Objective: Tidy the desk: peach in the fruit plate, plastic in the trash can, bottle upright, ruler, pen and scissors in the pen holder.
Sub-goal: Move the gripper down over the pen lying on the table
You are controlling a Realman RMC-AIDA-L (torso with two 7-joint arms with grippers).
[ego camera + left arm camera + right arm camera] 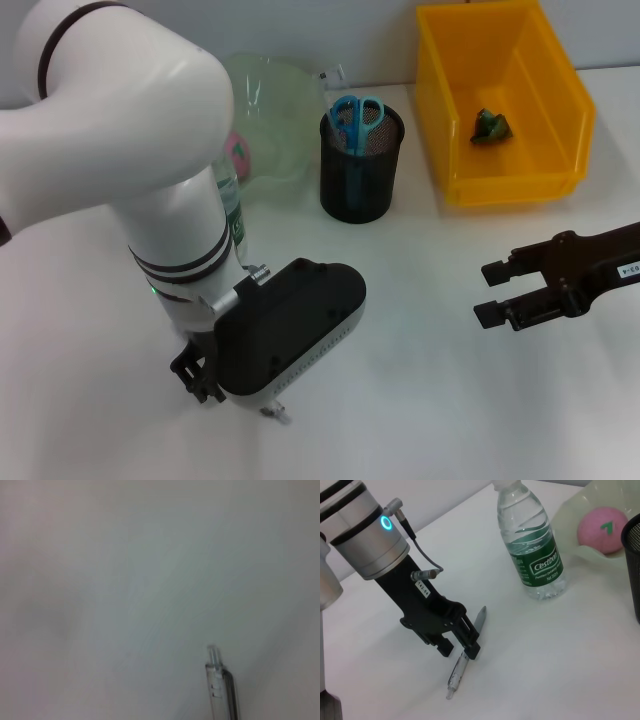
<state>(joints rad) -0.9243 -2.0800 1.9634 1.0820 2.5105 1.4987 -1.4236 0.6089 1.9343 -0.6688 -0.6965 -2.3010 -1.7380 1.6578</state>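
The white desk (420,400) spreads wide and bare under me, with the tidying mostly gathered at its far edge. My left gripper (460,647) is down at the surface, its dark fingers (472,650) standing either side of the pen (465,662), which lies flat on the desk; whether they are already pinching the barrel or only bracketing it I cannot tell. The barrel is clear, slim and smooth, so I judge the main risk is that it rolls or squirts sideways as I close, or that I catch it off its middle and it swings nose-down when lifted. Pressing too low could also scrape my fingertips on the desk. Just beyond stands the bottle (532,545), upright, near enough that a careless swing of my arm on the way up could topple it. Beside it, the peach (602,522) rests in the fruit plate (275,110). The pen holder (360,165) has the scissors (355,120) in it, so a tilted pen may snag on them. The trash can (505,100) holds the plastic (490,125). My right gripper (490,290) hovers spread and empty, well apart.
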